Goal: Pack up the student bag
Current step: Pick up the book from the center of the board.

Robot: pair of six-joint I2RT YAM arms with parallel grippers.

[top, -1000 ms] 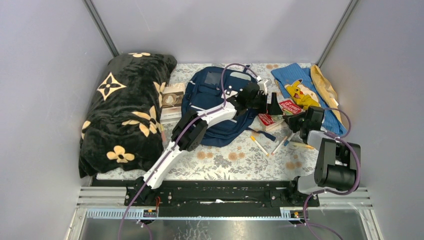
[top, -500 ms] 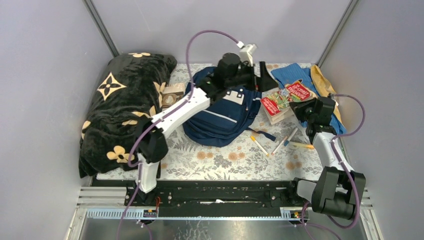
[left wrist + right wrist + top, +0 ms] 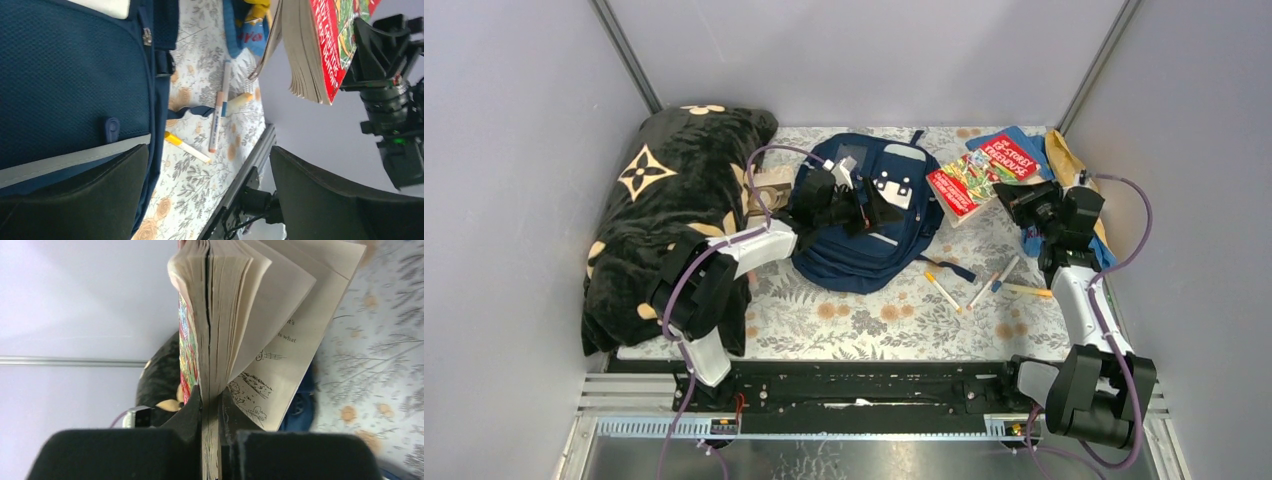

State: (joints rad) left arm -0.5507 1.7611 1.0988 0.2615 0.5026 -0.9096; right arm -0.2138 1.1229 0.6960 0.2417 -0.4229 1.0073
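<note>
The student bag (image 3: 864, 235), a navy backpack with a pale stripe and a white patch on its front pocket, lies flat on the floral tabletop (image 3: 874, 330) at the middle of the far edge, front side up. The left gripper (image 3: 874, 207) hovers low over the bag's front with its fingers (image 3: 75, 200) spread wide, nothing between them; in the left wrist view the blue mesh fabric of the bag (image 3: 75, 75) fills the space under one finger. The right gripper (image 3: 1016, 200) is clamped tight on a paperback book (image 3: 969, 180) with a red and green cover, held up in the air above the far right part of the tabletop, just right of the bag. In the right wrist view the jaws pinch the lower edge of the book (image 3: 215, 315), whose pages fan open to one side. A black blanket (image 3: 674, 220) with tan flower motifs lies bunched along the left edge, and a small cardboard box (image 3: 769, 190) sits between it and the bag. A light-blue cloth (image 3: 1024, 145) lies in the far right corner, partly hidden by the book. A yellow-capped marker (image 3: 942, 292) and several pens (image 3: 994, 282) lie scattered right of the bag, toward the near right.
</note>
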